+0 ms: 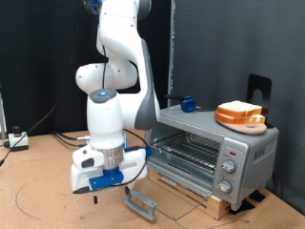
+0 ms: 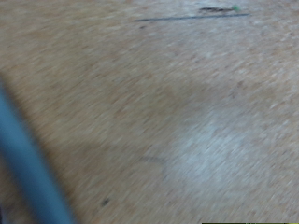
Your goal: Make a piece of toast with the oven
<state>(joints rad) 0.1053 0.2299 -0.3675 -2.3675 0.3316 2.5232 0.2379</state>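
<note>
Oven [image 1: 205, 148] door open; gripper [image 1: 95, 194] low beside handle [image 1: 141, 202]

Supporting surface: brown wooden tabletop [image 1: 43, 186], filling the lower left and bottom of the exterior view; seen blurred and close in the wrist view [image 2: 159, 103], where a thin dark line crosses its upper edge.

Directly on it:
- Silver oven [image 1: 214, 153], centre right of the exterior view, resting on a pale wooden base [image 1: 205, 196]; its glass door is dropped open, with the grey bar handle [image 1: 141, 201] low at bottom centre.
- Thin drawn line [image 1: 29, 196], curving at lower left.
- Small white item with wires [image 1: 17, 140], at the left edge.
</note>
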